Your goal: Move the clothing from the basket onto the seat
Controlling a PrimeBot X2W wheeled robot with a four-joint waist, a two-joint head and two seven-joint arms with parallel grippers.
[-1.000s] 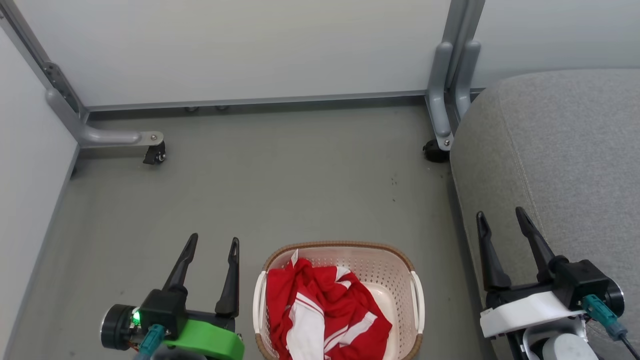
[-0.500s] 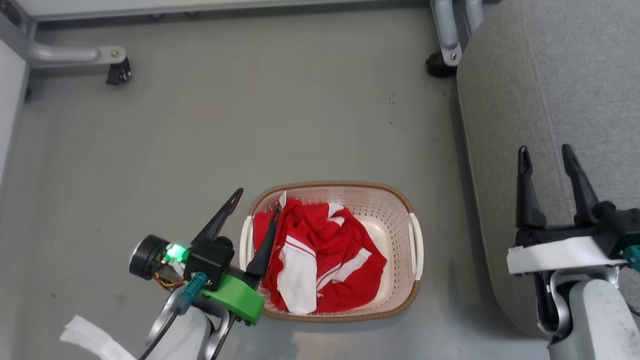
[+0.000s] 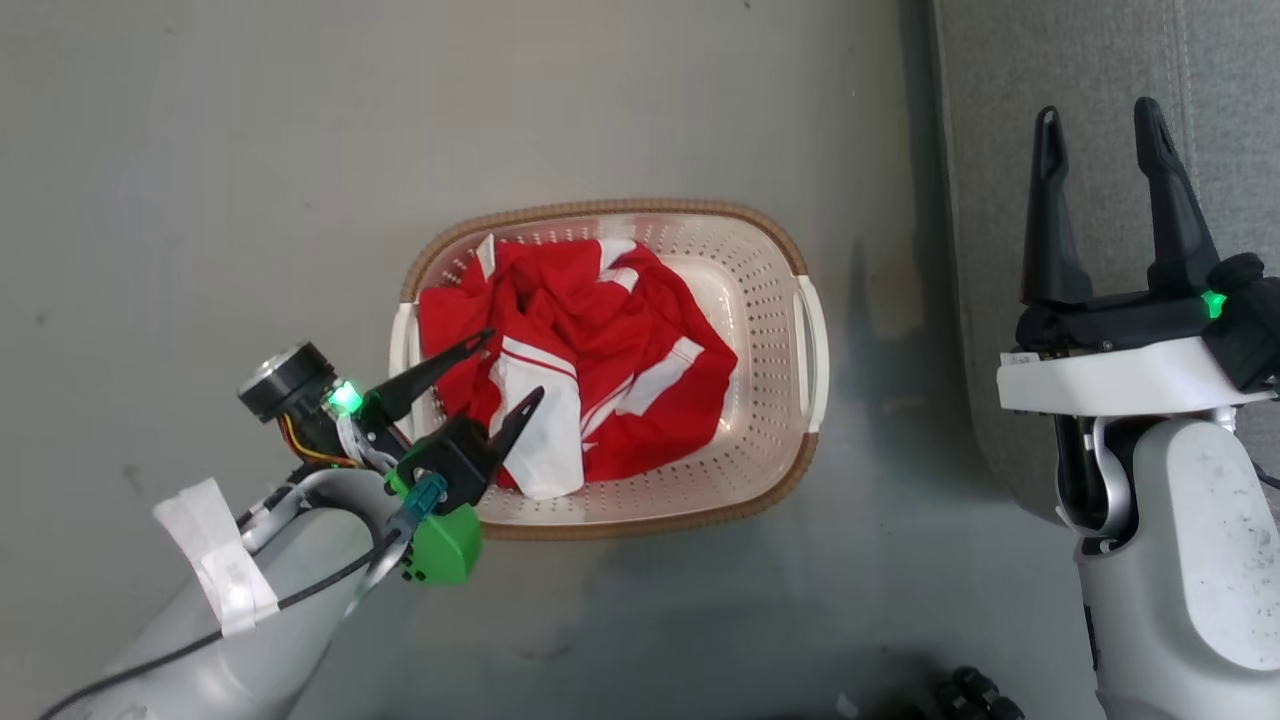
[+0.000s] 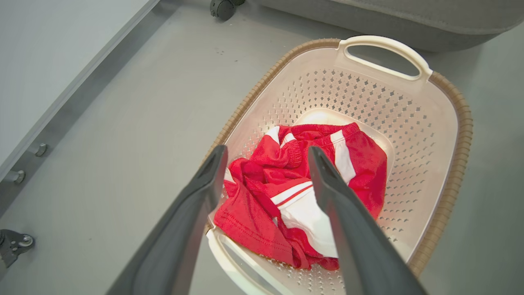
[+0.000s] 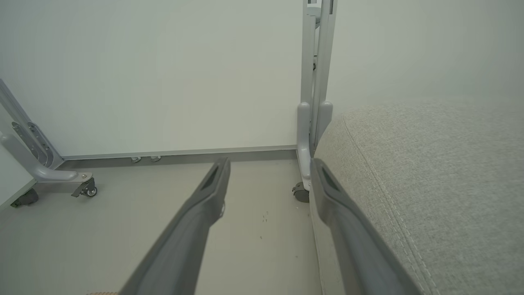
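Hovering over clothing (image 3: pixel 600 330) — left tool (image 3: pixel 515 363) agape

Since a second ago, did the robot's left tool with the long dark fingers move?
Yes. The left tool swung right, from beside the cream-white perforated plastic basket to over its left rim, above the red-and-white fabric clothing.

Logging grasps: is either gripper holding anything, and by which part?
Nothing is held. The left gripper is open over the clothing in the basket; the right gripper is open by the seat.
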